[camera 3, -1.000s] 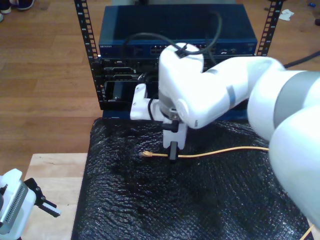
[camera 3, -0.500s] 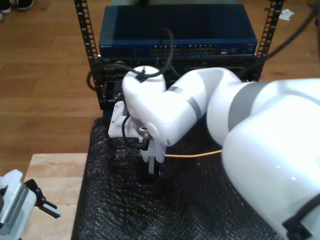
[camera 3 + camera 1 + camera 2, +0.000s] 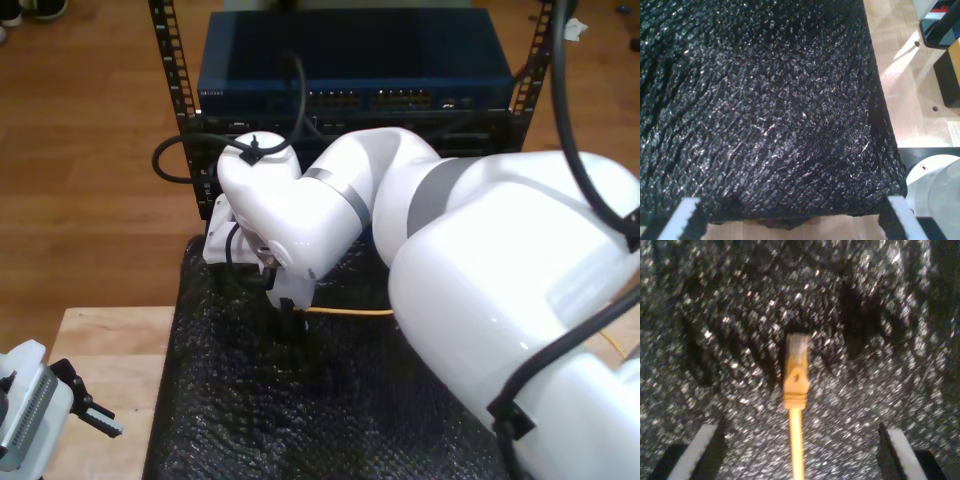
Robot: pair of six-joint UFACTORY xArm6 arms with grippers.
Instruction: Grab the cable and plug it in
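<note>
Second claw [image 3: 796,447] has swung toward exterior view's left, jaws wide, straddling cable [image 3: 796,435] on black mat [image 3: 900,365], plug between fingers, ungrasped. First claw [image 3: 792,220] open, empty. Ready to close.

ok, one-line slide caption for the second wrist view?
My second gripper open over the black mat, cable running between its fingers, plug ahead.

Cable [image 3: 796,390]: thin, yellow-orange, with a small clear-tipped plug at its end. Lay flat and straight on black textured padding [image 3: 715,340], plug end free, untouched.
</note>
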